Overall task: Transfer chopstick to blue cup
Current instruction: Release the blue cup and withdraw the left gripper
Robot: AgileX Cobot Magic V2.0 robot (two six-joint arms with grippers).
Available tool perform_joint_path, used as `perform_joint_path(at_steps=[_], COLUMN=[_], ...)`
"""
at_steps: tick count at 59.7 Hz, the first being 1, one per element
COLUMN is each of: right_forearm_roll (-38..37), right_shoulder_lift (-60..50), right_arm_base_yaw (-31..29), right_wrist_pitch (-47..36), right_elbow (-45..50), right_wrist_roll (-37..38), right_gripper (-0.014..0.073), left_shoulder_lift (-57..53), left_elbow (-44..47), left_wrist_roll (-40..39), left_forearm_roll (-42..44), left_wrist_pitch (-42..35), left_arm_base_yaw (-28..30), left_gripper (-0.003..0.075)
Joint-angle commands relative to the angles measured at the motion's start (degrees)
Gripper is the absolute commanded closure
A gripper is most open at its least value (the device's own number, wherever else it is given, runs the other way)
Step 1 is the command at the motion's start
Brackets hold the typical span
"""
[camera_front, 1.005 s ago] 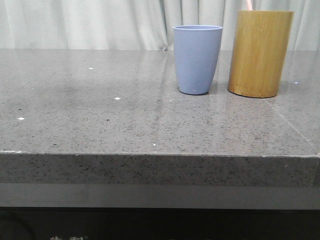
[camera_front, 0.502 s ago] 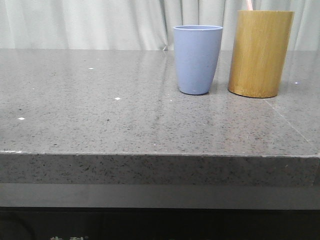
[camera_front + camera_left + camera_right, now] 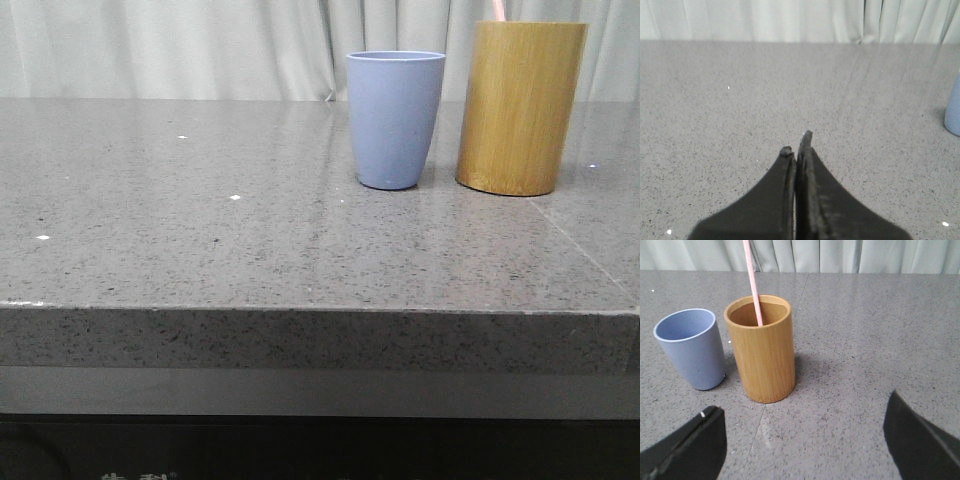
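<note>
Pale pink, the chopstick (image 3: 753, 282) stands tilted inside the bamboo cylinder (image 3: 761, 349), just beside the blue cup (image 3: 690, 348) on the grey stone table (image 3: 200, 240). The left gripper (image 3: 797, 145) is pressed together over bare table. The right gripper (image 3: 805, 435) is spread wide, near the cylinder.

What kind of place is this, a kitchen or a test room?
Probably a test setup: a bare grey speckled stone table, a plain white curtain behind it, and two props, a periwinkle-blue plastic cup beside a bamboo cylinder.
</note>
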Motion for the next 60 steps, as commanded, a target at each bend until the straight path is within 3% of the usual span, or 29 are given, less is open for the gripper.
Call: perform_joint_path(at_steps=[1,17,37,60], right_forearm_roll=[0.3,0.2,-2.8,-3.1], right_shoulder_lift=[6.2,27.1,51.3,61.2], right_arm_base_yaw=[-0.1,4.3,10.5,9.4], right_wrist_pitch=[-7.4,-16.3,-16.3,-13.8], right_elbow=[-4.7,-18.8,-41.9,-51.1], right_wrist_roll=[-2.1,-4.3,-4.3,-4.3], right_gripper=[-0.005,-0.005,-0.005,-0.0043], left_shoulder_lift=[-3.7,-8.1,-8.0,-8.0], left_elbow=[1.2,5.0,5.4,5.4], left_wrist_roll=[-0.4,-0.4,-0.4,-0.4], left_forearm_roll=[-0.7,-0.7,-0.7,-0.7], left_wrist_pitch=[-5.8,-5.9,-6.9,-6.9], left_arm_base_yaw=[0.0,0.0,0.0,0.0], left_gripper=[0.0739,0.0739,0.0739,0.0739])
